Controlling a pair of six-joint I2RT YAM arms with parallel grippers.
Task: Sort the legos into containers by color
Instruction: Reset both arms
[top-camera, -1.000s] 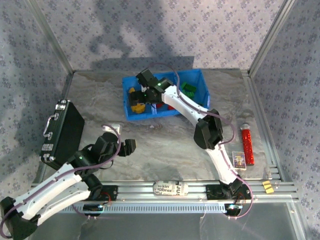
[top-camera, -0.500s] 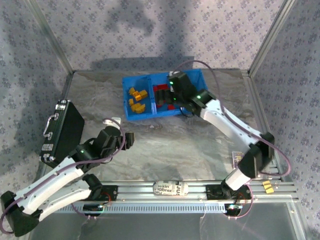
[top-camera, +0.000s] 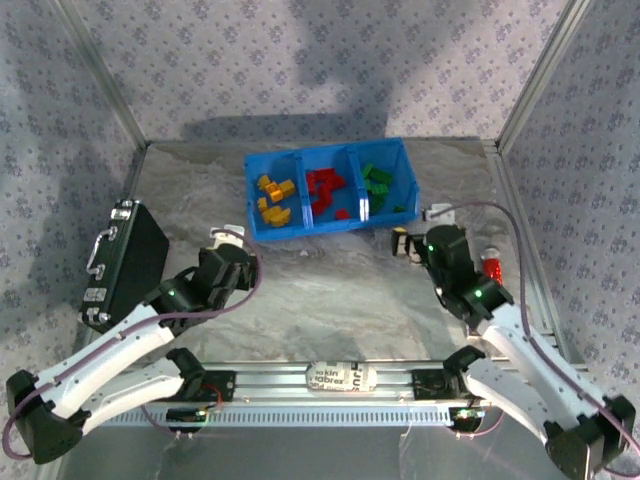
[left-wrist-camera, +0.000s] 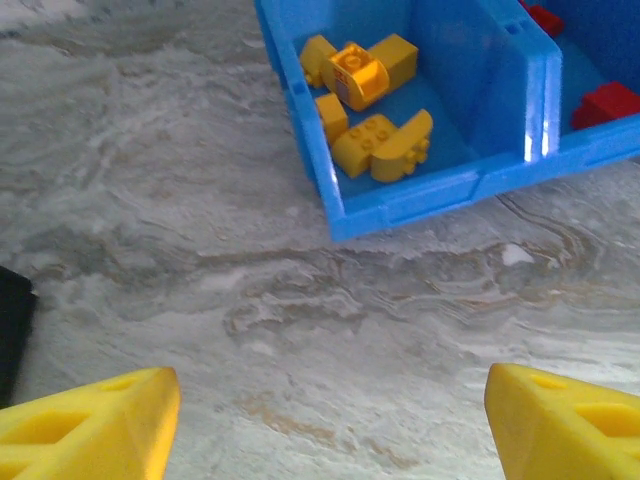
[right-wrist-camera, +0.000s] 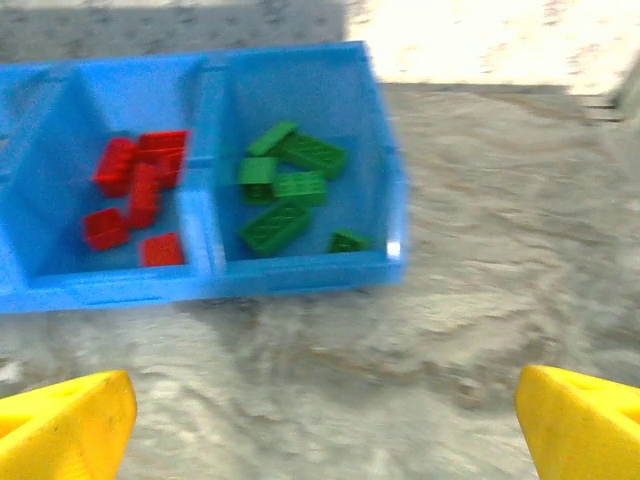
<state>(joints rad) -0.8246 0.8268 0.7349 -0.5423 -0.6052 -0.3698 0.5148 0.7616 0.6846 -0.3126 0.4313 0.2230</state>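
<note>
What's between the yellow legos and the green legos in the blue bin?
Red legos, in the middle compartment of the bin, in the top view.

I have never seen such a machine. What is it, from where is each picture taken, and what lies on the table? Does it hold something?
It is a robot with two thin white-and-black arms, the left arm and the right arm, fixed at the near edge of a grey table. The wide picture looks down from above. The other two pictures come from small cameras on the wrists, so the yellow tips at their bottom corners are the fingers of the left hand and the right hand. Both hands are open and hold nothing. On the table stands a blue bin with three compartments, which hold yellow bricks, red bricks and green bricks. A black case lies at the left.
</note>
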